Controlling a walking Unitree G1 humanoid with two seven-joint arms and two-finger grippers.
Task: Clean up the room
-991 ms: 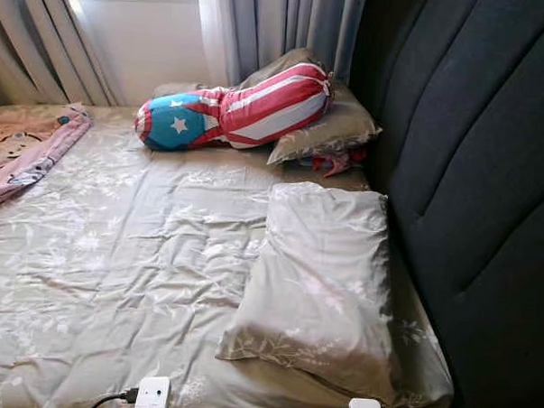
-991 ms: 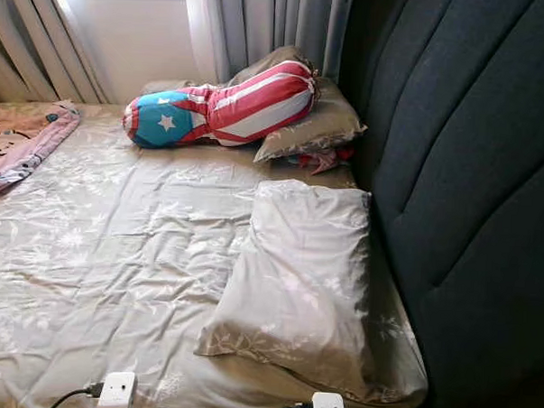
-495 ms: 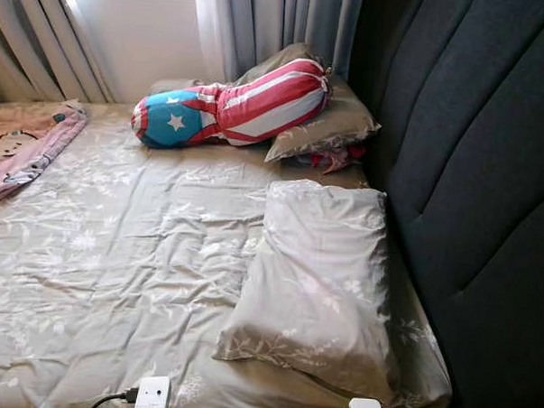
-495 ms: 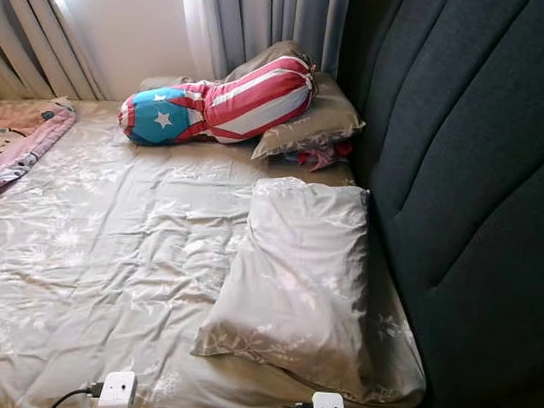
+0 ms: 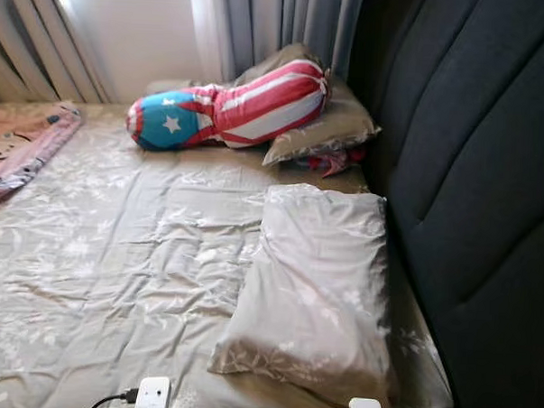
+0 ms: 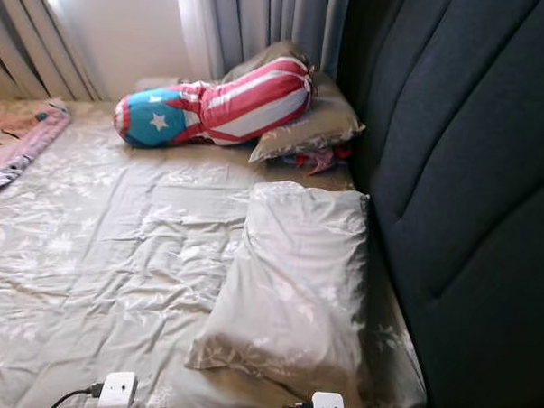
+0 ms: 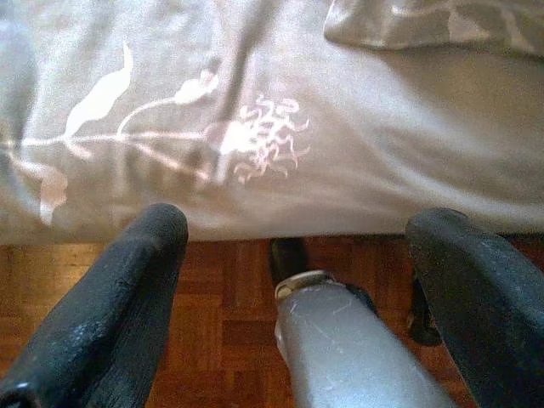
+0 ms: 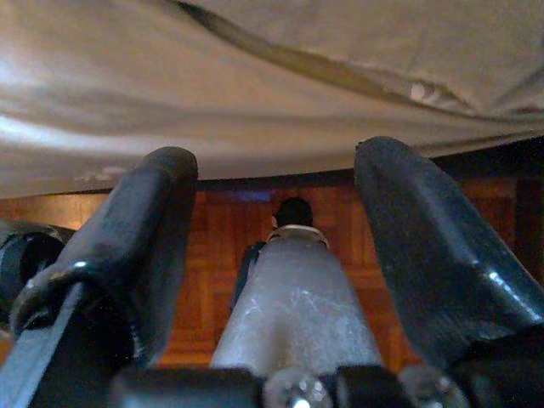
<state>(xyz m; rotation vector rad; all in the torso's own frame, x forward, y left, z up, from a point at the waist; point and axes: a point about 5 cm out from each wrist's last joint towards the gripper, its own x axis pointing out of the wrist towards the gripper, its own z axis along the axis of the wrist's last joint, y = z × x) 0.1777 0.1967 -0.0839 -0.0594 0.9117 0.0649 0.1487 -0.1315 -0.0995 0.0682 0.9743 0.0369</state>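
Both arms hang at the bed edge: left gripper point(image 7: 297, 246) and right gripper point(image 8: 276, 204), fingers apart, empty. Pillow point(image 5: 318, 287) lies lower right of frame; striped cushion point(image 5: 231, 107) upper centre. Risk: open fingers snagging the loose sheet point(image 5: 116, 251), dragging it askew.

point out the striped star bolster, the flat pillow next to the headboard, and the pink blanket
striped star bolster point(image 5: 229, 110), left eye view, on its red and white striped middle.
flat pillow point(image 5: 318, 278), left eye view, on the centre of its top face.
pink blanket point(image 5: 22, 148), left eye view, on the fold at the bed's left side.
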